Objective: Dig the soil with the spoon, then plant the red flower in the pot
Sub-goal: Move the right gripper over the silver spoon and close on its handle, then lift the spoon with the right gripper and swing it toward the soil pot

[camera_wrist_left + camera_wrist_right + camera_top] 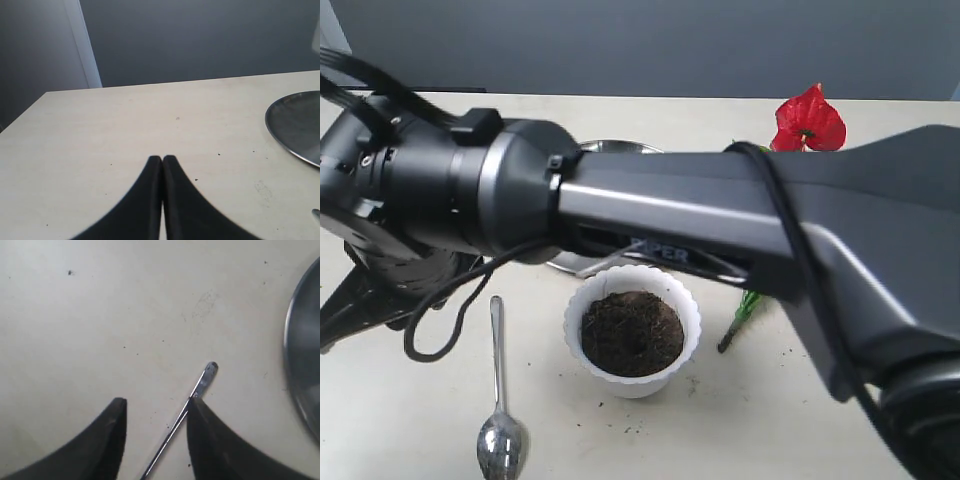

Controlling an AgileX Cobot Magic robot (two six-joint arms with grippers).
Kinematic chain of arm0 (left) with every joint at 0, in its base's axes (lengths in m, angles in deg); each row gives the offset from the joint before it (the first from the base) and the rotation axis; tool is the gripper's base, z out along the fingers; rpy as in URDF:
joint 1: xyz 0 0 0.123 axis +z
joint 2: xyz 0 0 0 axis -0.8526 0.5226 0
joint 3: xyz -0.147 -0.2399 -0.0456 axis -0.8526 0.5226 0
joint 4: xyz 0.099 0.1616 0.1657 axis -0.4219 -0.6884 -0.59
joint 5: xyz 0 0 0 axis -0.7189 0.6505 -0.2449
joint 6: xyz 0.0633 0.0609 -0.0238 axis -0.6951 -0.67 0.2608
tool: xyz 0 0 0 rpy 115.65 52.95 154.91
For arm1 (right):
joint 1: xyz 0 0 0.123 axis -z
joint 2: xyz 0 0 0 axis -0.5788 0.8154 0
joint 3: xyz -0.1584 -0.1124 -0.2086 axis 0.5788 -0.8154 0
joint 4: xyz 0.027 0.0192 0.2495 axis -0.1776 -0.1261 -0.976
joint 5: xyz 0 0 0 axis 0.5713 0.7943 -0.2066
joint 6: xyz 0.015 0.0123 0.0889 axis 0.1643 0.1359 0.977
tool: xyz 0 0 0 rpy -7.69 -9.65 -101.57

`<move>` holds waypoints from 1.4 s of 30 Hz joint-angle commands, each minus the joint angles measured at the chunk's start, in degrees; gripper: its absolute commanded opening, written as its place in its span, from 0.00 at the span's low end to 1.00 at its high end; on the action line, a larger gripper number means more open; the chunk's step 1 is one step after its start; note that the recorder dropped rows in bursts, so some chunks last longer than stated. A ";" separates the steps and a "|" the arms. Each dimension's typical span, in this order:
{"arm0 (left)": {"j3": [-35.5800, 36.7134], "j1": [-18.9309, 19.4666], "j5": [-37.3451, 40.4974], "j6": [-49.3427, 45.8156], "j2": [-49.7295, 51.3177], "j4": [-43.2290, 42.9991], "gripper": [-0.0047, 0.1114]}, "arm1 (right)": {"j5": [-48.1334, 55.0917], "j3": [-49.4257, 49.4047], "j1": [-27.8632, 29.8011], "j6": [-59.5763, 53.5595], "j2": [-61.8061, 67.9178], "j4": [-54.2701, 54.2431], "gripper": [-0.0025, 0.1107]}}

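Note:
The spoon (pixel 498 380) lies flat on the table, left of the pot, its bowl towards the front edge. The white scalloped pot (pixel 640 385) holds dark soil (pixel 632 332) with a small hollow in it. The red flower (pixel 809 120) lies at the back right, and its green stems (pixel 745 310) come out from under the arm. My right arm (pixel 720 220) reaches across to the left. My right gripper (pixel 155 407) is open over the spoon's handle (pixel 200 385), which runs close beside one finger. My left gripper (pixel 162 159) is shut on nothing above bare table.
The round steel plate (pixel 610 148) sits behind the pot, mostly hidden by my right arm. It shows at the edge of both wrist views (pixel 297 125) (pixel 305 355). Soil crumbs dot the table around the pot.

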 commanded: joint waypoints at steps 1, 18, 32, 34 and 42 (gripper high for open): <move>-0.21 -0.41 -0.23 0.12 -0.30 0.44 0.04 | 3.40 1.03 -0.26 2.62 2.75 0.20 0.45; -0.21 -0.41 -0.23 0.12 -0.30 0.44 0.04 | 5.21 1.03 -0.26 4.69 10.72 -1.45 0.44; -0.21 -0.41 -0.23 0.12 -0.30 0.44 0.04 | 4.72 1.03 -0.15 17.97 10.82 6.32 0.44; -0.21 -0.41 -0.23 0.12 -0.30 0.44 0.04 | 3.87 1.03 -0.15 18.78 10.82 6.08 0.44; -0.21 -0.41 -0.23 0.12 -0.30 0.44 0.04 | 4.33 0.92 1.57 20.73 13.86 1.28 0.41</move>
